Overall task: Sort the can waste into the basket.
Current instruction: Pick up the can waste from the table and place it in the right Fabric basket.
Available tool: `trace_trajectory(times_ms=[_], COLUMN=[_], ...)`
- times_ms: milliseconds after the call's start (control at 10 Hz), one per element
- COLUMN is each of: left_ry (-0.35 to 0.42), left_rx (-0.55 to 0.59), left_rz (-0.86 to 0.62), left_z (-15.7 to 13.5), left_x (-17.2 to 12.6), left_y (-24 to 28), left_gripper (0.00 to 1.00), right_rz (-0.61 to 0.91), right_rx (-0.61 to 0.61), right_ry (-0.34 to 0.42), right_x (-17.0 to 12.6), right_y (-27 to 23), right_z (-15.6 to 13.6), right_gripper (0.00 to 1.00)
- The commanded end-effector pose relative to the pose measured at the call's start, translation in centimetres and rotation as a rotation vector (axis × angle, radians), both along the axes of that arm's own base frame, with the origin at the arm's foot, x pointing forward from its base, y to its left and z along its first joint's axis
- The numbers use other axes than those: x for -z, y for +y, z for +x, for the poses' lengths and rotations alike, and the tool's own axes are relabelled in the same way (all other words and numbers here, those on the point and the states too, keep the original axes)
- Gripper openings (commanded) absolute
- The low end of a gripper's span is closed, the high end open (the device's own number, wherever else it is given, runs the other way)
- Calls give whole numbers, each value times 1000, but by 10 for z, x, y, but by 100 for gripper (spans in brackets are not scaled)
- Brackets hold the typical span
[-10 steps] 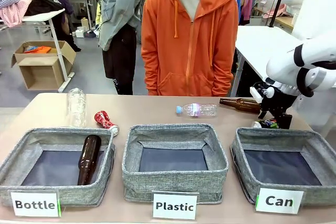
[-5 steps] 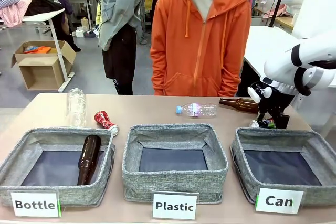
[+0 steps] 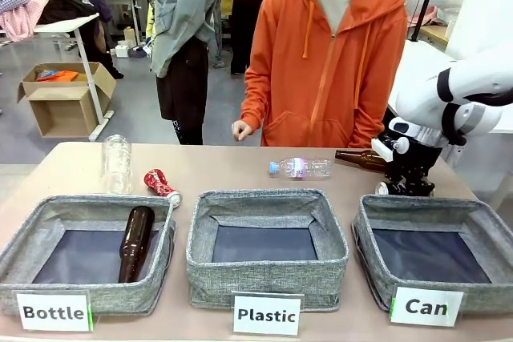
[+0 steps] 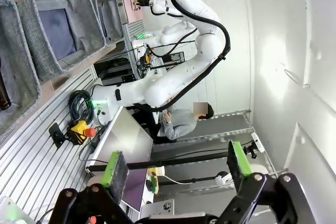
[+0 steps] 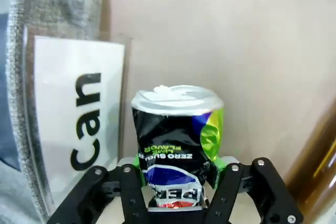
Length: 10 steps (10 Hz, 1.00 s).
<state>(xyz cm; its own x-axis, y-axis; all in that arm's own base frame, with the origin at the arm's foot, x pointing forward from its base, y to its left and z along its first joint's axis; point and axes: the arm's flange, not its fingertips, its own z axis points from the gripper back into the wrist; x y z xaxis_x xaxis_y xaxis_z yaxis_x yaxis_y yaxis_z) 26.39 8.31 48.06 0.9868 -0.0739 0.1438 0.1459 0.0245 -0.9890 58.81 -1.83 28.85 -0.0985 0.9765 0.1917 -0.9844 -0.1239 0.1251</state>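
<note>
My right gripper [image 3: 405, 187] is shut on the dark blue-green can [image 5: 176, 140], which lies on its side between the green pads just behind the far left corner of the basket [image 3: 437, 208] labelled "Can". In the right wrist view the gripper [image 5: 176, 184] clamps the dented can low on its body, with the basket's grey wall [image 5: 52, 3] and a "Can" label beside it. The crushed red-and-white can [image 3: 160, 183] lies on the table behind the "Bottle" bin. My left gripper [image 4: 177, 163] is open and holds nothing, raised away from the table.
A brown glass bottle [image 3: 365, 159] lies close behind my right gripper, and a clear plastic bottle [image 3: 300, 168] is further left. Another clear bottle [image 3: 117, 163] stands at far left. The "Plastic" bin [image 3: 207, 278] sits mid-table; the "Bottle" bin [image 3: 80, 203] holds a brown bottle. A person's hand [image 3: 241, 130] hovers at the far edge.
My right gripper has moved down slightly and shut on the dark can. The person in the orange hoodie has shifted right and brought a hand to the table's far edge.
</note>
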Motion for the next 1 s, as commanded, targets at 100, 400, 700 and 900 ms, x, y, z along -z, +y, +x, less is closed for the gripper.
trace_trajectory(times_ms=[100,400,700,900], left_ry=[-8,-8,-8,-8], left_rx=[-1,-1,-1,-1], left_rz=[-18,-18,-18,-18], left_z=[2,2,2,2], left_x=[-5,-5,-5,-5], left_y=[-1,-1,-1,-1], left_gripper=[100,100,100,100], right_rz=[-4,1,-34,-84], right_rx=[-29,-33,-34,-59], right_ry=[15,18,-27,-131], right_x=[0,-1,-44,-109], right_y=[-6,-5,-25,-38], right_z=[10,8,-15,-54], right_gripper=[0,0,0,0])
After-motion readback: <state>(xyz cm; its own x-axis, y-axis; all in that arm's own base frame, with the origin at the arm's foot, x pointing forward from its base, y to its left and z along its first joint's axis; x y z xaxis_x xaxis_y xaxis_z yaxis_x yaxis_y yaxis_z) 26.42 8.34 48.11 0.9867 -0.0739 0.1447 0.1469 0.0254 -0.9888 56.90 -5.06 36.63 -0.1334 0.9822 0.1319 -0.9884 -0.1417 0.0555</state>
